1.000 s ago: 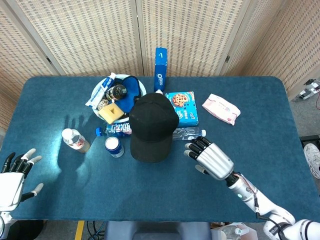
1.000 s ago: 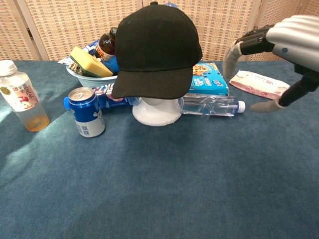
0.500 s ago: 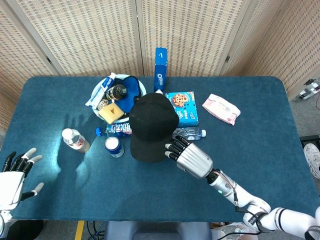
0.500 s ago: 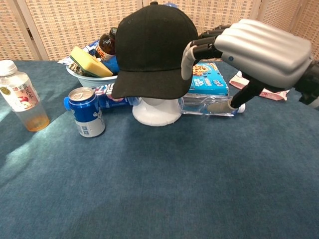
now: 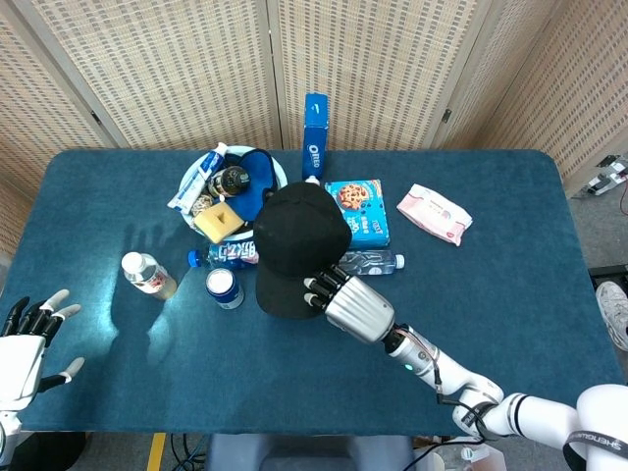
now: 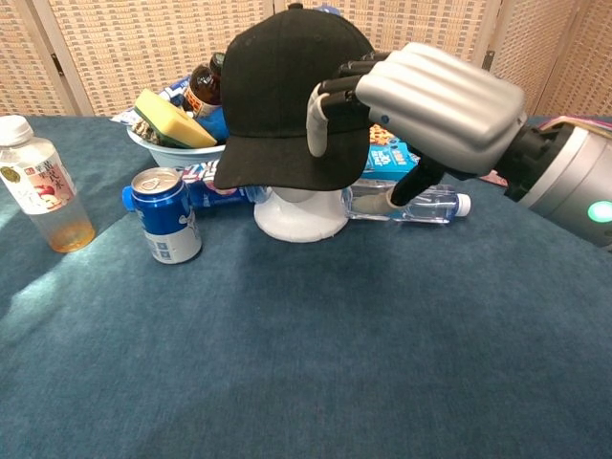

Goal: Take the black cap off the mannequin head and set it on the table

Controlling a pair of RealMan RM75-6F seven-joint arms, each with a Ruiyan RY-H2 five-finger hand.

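Head view: the black fabric baseball cap [image 5: 291, 243] sits at the centre of the blue-covered desk [image 5: 510, 265]; the silver right hand [image 5: 345, 304] reaches its brim from 5 o'clock, fingers spread, holding nothing. The left hand [image 5: 25, 343] lies spread at 8 o'clock. Chest view: the cap [image 6: 287, 96] rests on the white mannequin head [image 6: 299, 214], with the right hand [image 6: 421, 105] at its 3 o'clock side.

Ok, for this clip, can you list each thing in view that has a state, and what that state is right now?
black fabric cap: on the white mannequin head, not lifted
right hand: fingers spread at the cap's side, holding nothing
left hand: open, apart from everything
blue soda can: upright, unopened
clear plastic water bottle: lying on its side, capped
orange drink bottle: upright, capped, partly full
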